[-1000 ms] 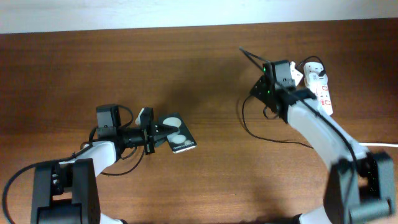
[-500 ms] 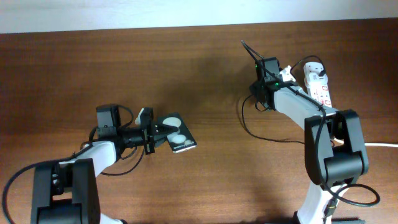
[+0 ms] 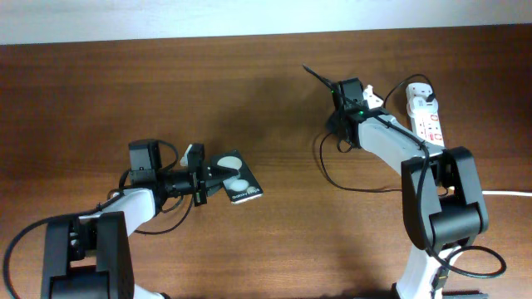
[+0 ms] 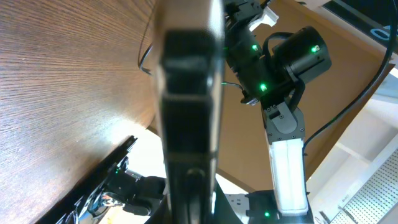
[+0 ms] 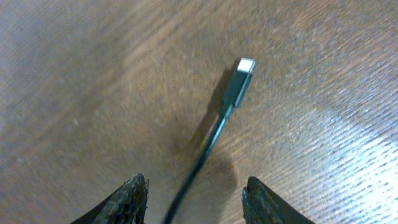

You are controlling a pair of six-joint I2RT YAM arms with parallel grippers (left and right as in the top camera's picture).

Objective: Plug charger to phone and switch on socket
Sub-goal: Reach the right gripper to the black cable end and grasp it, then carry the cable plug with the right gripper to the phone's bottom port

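The phone is black with two round white reflections, and my left gripper is shut on its left end. In the left wrist view the phone is a dark, blurred edge rising from the jaws. The charger cable loops on the table, and its tip is hidden under my right gripper. In the right wrist view the connector hangs just above the wood, and the cable runs back between the spread fingers. The socket lies at the far right.
The charger's white plug sits in the top end of the power strip. A thick white cord leaves at the right edge. The table's far edge meets a white wall at the top. My right arm's base stands at bottom right.
My right gripper has moved left and a little away from the socket, and the arm's own cable has swung left with it. The left arm and phone have not moved.
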